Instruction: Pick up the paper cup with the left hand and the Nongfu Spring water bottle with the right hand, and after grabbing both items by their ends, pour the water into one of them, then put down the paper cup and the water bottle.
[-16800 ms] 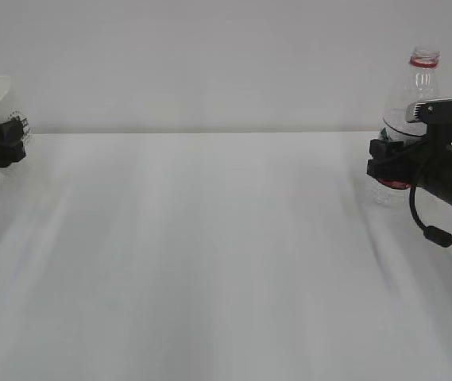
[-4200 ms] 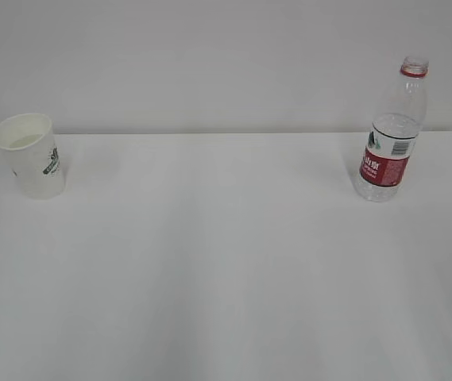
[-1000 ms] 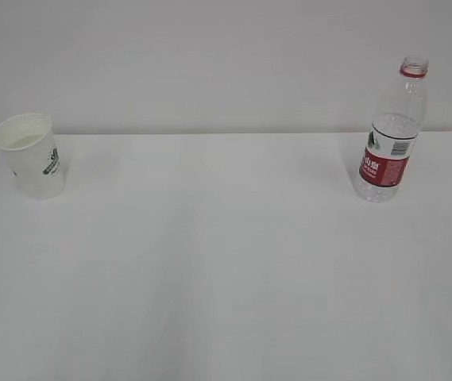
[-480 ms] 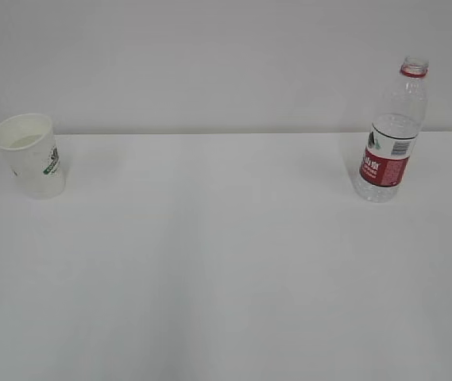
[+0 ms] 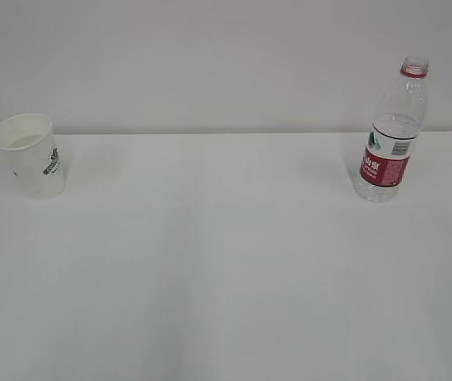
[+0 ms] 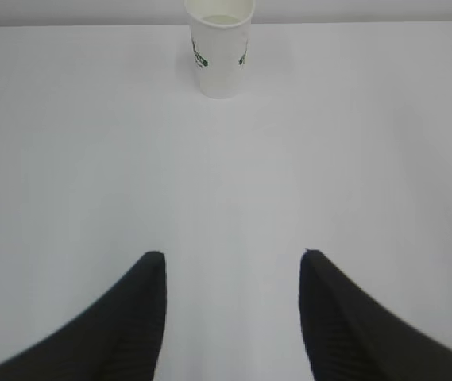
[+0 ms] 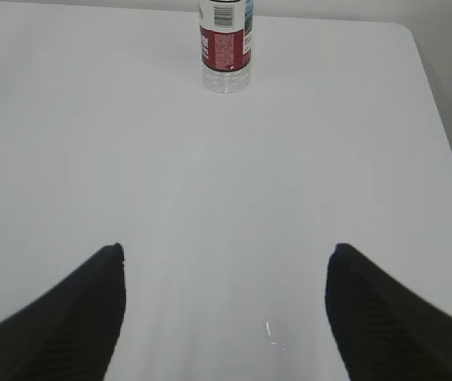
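Note:
The white paper cup (image 5: 32, 155) with a green logo stands upright at the table's far left; in the left wrist view the paper cup (image 6: 221, 46) is far ahead of my left gripper (image 6: 232, 262), which is open with nothing between its fingers. The Nongfu Spring water bottle (image 5: 390, 131), clear with a red-and-white label and no cap, stands upright at the far right. In the right wrist view the bottle (image 7: 226, 44) is far ahead of my right gripper (image 7: 224, 252), open wide and empty. Neither gripper shows in the exterior view. Clear liquid shows low in the cup.
The white table (image 5: 226, 262) stretches between the cup and the bottle. Its right edge and rounded far corner (image 7: 416, 48) lie right of the bottle. A pale wall (image 5: 210, 63) rises behind the table.
None over the last second. Much earlier both grippers held the cup and the bottle at the sides of the exterior view; both items now stand free on the table.

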`<move>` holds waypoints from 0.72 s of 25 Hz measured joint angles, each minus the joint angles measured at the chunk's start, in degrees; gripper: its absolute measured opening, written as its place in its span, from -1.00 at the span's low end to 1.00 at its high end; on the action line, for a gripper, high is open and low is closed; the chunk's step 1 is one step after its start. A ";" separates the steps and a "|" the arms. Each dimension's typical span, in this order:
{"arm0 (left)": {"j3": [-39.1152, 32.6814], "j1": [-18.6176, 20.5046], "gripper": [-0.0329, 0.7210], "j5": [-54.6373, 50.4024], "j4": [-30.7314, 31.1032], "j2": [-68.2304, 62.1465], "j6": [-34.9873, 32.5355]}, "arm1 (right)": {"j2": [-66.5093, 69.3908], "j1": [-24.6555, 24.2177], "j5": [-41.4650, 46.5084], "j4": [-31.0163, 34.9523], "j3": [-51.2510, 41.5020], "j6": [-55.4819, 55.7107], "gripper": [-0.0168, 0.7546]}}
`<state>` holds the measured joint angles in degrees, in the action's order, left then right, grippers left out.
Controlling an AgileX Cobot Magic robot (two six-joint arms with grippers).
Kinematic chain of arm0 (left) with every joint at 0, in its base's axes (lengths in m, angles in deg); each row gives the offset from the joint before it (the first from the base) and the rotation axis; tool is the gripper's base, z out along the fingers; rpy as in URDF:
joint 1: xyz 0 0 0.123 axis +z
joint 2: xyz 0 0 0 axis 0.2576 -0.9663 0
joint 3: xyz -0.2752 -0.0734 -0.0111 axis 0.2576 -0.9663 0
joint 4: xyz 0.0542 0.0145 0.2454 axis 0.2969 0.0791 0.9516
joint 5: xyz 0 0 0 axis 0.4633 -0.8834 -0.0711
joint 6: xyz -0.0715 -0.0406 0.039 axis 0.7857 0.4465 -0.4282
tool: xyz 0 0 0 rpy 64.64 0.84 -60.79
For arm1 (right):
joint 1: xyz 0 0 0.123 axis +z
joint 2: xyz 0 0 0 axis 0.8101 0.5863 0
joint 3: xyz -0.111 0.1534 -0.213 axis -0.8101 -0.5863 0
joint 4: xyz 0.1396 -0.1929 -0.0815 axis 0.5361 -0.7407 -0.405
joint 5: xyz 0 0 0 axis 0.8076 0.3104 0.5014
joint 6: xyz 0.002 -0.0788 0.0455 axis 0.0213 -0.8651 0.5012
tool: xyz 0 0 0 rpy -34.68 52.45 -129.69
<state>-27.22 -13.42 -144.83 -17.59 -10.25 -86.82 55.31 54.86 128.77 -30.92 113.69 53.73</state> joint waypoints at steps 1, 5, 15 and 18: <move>0.00 0.00 0.13 0.00 0.00 0.00 0.00 | 0.00 0.00 0.00 0.00 0.00 0.00 0.57; 0.00 0.00 0.13 0.00 0.25 0.00 0.00 | 0.00 0.00 0.09 0.00 0.00 -0.03 0.57; 0.00 0.00 0.12 0.00 3.09 0.00 0.00 | 0.00 0.00 0.09 -1.25 0.00 -0.13 0.57; 0.00 0.00 0.12 0.00 3.20 0.00 0.00 | 0.00 0.00 0.09 -1.28 0.00 -0.13 0.57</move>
<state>-27.22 -13.42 -144.83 -14.39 -10.25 -86.82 55.31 54.86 128.86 -32.20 113.69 53.60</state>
